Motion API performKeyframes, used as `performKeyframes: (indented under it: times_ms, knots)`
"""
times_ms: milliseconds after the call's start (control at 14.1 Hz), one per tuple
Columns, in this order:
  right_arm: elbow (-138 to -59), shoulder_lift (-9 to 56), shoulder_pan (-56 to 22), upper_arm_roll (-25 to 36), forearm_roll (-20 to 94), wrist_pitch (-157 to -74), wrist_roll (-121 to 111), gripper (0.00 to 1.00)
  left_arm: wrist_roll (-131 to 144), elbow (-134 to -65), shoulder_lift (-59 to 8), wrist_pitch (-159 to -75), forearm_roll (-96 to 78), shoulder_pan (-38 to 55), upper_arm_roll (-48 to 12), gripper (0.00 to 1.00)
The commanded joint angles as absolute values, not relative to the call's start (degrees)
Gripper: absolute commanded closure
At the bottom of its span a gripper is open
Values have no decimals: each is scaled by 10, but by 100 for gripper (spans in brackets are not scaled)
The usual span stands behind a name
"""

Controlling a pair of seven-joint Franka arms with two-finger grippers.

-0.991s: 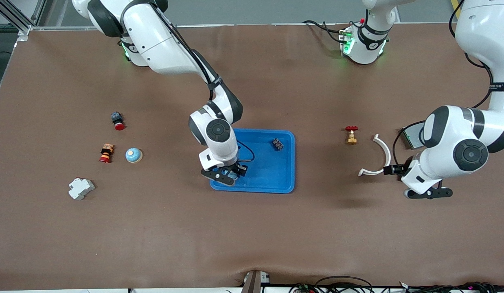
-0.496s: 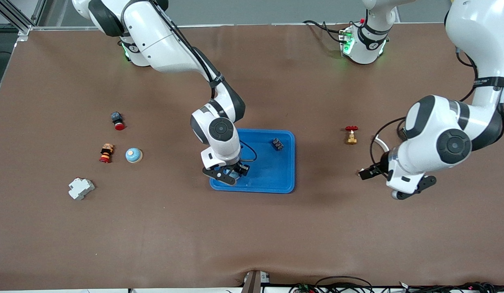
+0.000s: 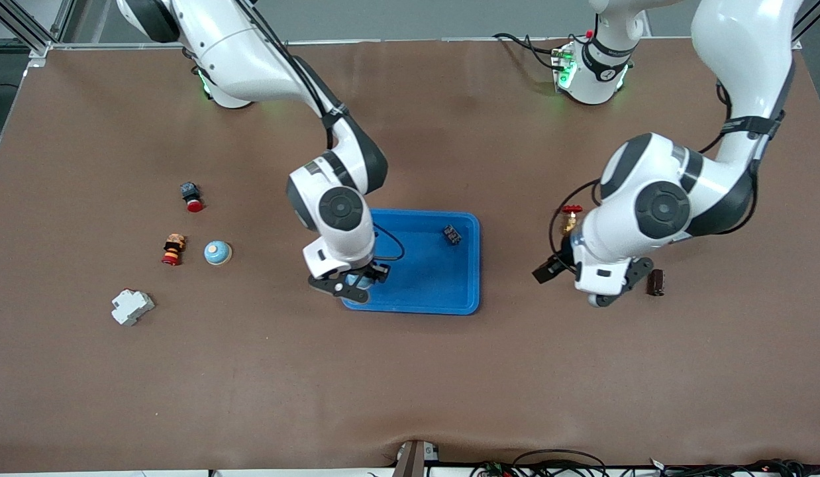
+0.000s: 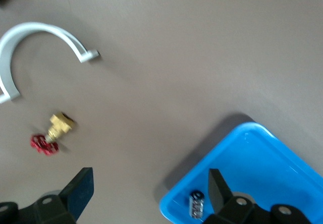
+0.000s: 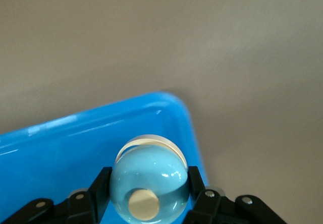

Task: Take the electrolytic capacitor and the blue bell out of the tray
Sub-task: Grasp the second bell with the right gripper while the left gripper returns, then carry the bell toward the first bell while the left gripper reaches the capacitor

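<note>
1. White rail-mount block (image 3: 132, 307): on the table, nearest the front camera, toward the right arm's end. Not part of the task.
2. Right tool (image 3: 349, 283): over the tray's near corner at the right arm's end, clenched on the blue bell (image 5: 149, 168), with one finger on each flank of the dome. Whether the bell's base is clear of the tray floor cannot be told.
3. Tray (image 3: 436, 278): bright blue, mid-table.
4. Dark cylinder (image 3: 656, 282): on the table well outside the tray, toward the left arm's end. Judged to be the electrolytic capacitor, already removed.
5. Left tool (image 4: 149, 186): released, fingers spread wide, holding nothing. It hangs over bare table between the tray and the brass valve. This arm is moving.
6. Second blue dome (image 3: 218, 252): on the table toward the right arm's end, beside a red-orange-black stacked part (image 3: 173, 249).
7. Small dark component (image 3: 452, 234): inside the tray, near its far corner at the left arm's end. Its type cannot be told.
8. Brass valve (image 4: 55, 130): has a red handwheel and lies on the table. A white curved clip (image 4: 30, 45) lies near it.
9. Red-capped push button (image 3: 191, 196): the farthest item, toward the right arm's end.

Step in hand: taking the bell out of the tray, with the grasp already made.
Next move: carry the bell out over open table toward the right arm's end, set it down away from the second dome, then release it.
</note>
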State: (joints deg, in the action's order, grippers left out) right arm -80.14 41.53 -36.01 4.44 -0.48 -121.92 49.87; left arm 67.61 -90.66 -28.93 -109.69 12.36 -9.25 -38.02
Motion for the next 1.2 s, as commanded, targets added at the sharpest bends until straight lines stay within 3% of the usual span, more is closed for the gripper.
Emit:
performKeyframes:
  times_ms: [0, 354, 708, 1133]
  knots:
    - [-873, 362, -315, 36, -8, -1233, 416, 100, 750, -905, -284, -1091, 158, -62, -381, 0]
    - [-948, 323, -251, 35, -8, -1281, 283, 100, 867, -904, -298, -1119, 168, -12, -381, 0]
    - [-1057, 304, -189, 35, -7, -1414, 164, 100, 903, -904, -328, -1149, 175, 25, -377, 0]
    - [-1109, 304, -126, 31, -6, -1484, 55, 100, 954, -903, -374, -1180, 220, 66, -375, 0]
